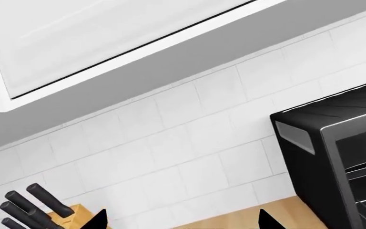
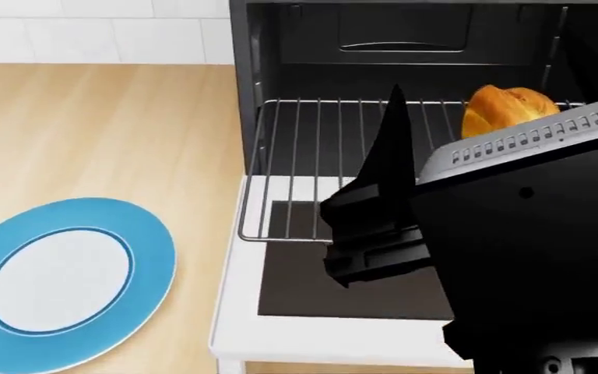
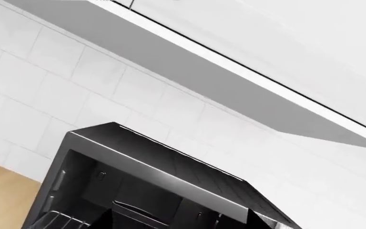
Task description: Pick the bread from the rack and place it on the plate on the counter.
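Note:
The bread, a golden-brown loaf, lies at the back right of the silver wire rack, which is pulled partly out of the open black oven. The plate, blue-rimmed with a white centre, lies on the beige counter left of the oven. My right arm fills the head view's right, one black finger pointing up over the rack, left of the bread and apart from it. The right gripper is open and faces the oven. The left gripper is open and empty, and is out of the head view.
The oven's door hangs open toward me, below the rack. A wooden knife block with black handles stands by the tiled wall. The black oven sits to one side in the left wrist view. White cabinets hang above.

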You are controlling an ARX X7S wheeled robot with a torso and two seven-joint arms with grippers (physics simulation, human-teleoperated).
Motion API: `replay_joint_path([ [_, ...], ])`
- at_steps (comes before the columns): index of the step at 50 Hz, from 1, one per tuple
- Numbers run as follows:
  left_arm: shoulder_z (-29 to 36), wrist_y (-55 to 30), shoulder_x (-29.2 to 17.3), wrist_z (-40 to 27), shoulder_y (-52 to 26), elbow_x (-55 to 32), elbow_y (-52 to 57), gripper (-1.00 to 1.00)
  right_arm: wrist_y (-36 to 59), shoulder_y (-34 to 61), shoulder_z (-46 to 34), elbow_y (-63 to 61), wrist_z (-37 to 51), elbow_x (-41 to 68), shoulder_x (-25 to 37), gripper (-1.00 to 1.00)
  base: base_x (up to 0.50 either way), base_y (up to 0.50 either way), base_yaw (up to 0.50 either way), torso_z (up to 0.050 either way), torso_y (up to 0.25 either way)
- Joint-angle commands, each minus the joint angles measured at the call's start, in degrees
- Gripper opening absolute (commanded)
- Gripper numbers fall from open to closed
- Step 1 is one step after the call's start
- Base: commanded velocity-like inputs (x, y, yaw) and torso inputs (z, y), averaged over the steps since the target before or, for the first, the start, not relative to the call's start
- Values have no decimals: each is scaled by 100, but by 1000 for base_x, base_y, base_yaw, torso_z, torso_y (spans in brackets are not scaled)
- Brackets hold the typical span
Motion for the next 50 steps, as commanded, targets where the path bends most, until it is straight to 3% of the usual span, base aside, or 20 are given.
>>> replay_joint_path([
  [1,-25,77,3,-23,2,28,-96,100,8,-66,343,177,-64,200,-31,100,0,0,0,0,0],
  [10,-92,249,-108,-216,50,-230,-183,100,-144,-86,1295,564,333,1629,246,100,0,0,0,0,0],
  [15,-41,273,-131,-190,114,-167,-161,100,274,257,1651,940,-462,1553,594,100,0,0,0,0,0],
  [22,21,318,-185,-215,88,-185,-177,100,210,384,1713,1169,-1371,545,421,100,0,0,0,0,0],
  [34,174,372,-227,-257,21,-172,-218,100,33,307,2339,1336,-1357,915,409,100,0,0,0,0,0],
  [50,335,464,-258,-319,9,-158,-239,100,-16,219,2543,1635,-1818,685,515,100,0,0,0,0,0],
])
